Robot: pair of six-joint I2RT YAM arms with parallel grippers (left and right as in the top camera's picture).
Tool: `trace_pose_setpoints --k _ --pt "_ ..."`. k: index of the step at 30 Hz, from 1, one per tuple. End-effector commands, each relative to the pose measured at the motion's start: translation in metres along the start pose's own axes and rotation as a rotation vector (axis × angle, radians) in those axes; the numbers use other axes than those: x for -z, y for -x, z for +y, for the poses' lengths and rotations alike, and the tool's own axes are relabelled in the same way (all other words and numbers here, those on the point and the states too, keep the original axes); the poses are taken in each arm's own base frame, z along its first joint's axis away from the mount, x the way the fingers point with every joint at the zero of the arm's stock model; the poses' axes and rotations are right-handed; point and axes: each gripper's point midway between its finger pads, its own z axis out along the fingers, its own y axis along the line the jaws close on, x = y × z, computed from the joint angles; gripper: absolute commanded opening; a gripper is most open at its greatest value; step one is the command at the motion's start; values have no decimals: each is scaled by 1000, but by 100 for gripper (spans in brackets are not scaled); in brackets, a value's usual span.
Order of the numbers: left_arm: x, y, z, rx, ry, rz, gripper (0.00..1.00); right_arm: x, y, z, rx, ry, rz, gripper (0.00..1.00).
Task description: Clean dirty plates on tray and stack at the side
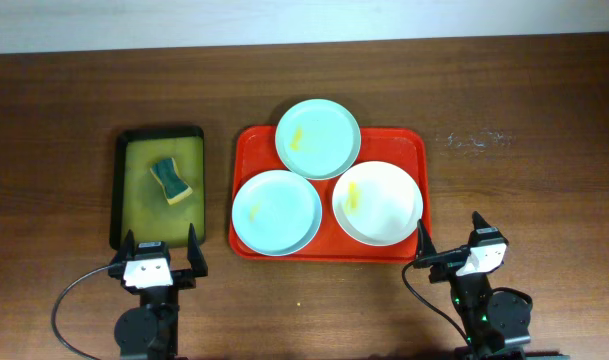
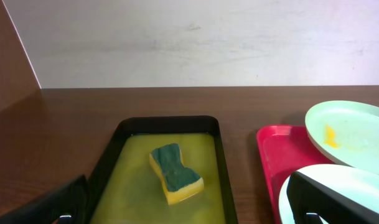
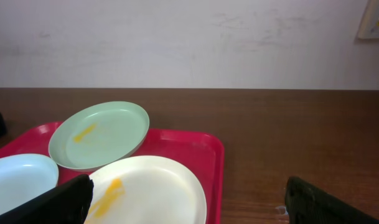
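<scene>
A large red tray [image 1: 402, 148] sits mid-counter and holds three plates. A mint plate [image 1: 318, 138] at the far side overhangs the rim and overlaps the two nearer plates. A pale blue plate [image 1: 276, 211] is near left and a white plate [image 1: 377, 203] near right. Each plate has a yellow smear. To the left, apart from it, a black-rimmed tray [image 1: 117, 190] with a yellow-green bottom holds a yellow-and-green sponge [image 1: 171, 181]. The left fingers [image 1: 194, 252] and right fingers [image 1: 424, 248] are spread apart, holding nothing, at the counter's near side. The wrist views cut off the nearer plates. The counter [image 1: 64, 90] is dark brown wood with pale scuffs [image 1: 474, 140], and a pale wall [image 2: 189, 37] stands behind it.
</scene>
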Motion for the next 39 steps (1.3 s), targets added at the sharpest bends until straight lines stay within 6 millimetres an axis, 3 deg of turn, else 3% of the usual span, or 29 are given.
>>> trace_pose_setpoints --k 1,20,21,22,24,25,27,32,36,37,39 --pt "0 -2 1 7 4 6 99 0 -4 1 -2 3 9 99" --pt "0 -2 -1 17 -7 3 99 0 -4 1 -1 3 9 99" --pt "1 2 -18 69 -105 -7 99 0 -4 1 -2 3 9 99" --pt "7 3 -48 147 -285 3 99 0 -4 1 -1 3 9 99" --pt "36 12 -105 274 -663 36 99 0 -4 1 -2 3 9 98" --pt "51 22 -121 294 -794 22 99 0 -4 1 -2 3 9 99" --pt "66 42 -131 280 -900 -49 99 0 -4 1 -2 3 9 99" --pt "107 132 -124 152 -944 -488 99 0 -4 1 -1 3 9 99" --pt "107 182 -107 129 -804 -518 99 0 -4 1 -2 3 9 99" --pt "96 189 -100 136 -732 -444 99 0 -4 1 -1 3 9 99" --pt "70 183 -84 188 -585 -207 99 0 -4 1 -2 3 9 99"
